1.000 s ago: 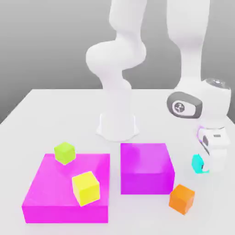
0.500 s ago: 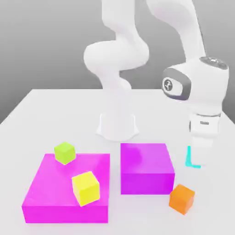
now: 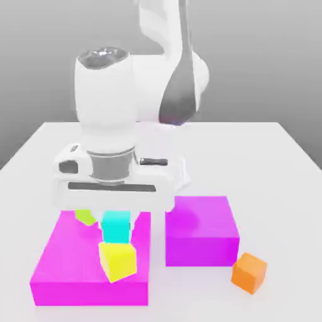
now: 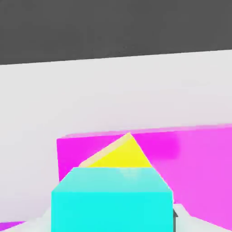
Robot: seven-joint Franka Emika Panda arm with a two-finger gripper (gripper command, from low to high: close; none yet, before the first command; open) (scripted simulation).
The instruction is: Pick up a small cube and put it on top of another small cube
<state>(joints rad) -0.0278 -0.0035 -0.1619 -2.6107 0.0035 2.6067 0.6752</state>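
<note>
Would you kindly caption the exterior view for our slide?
Hand poised with cyan cube directly above yellow cube on the magenta block.

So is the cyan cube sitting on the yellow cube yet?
Not yet: in the exterior view the cyan cube is held just above the yellow cube, a small gap between.

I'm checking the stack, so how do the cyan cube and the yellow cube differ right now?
The cyan cube sits directly under the gripper, above the yellow cube, which rests on the flat magenta block. The cyan cube looks slightly smaller than the yellow one. In the hand view the cyan cube faces squarely, while the yellow cube is turned corner-on. Both are plain, single-colour cubes.
</note>
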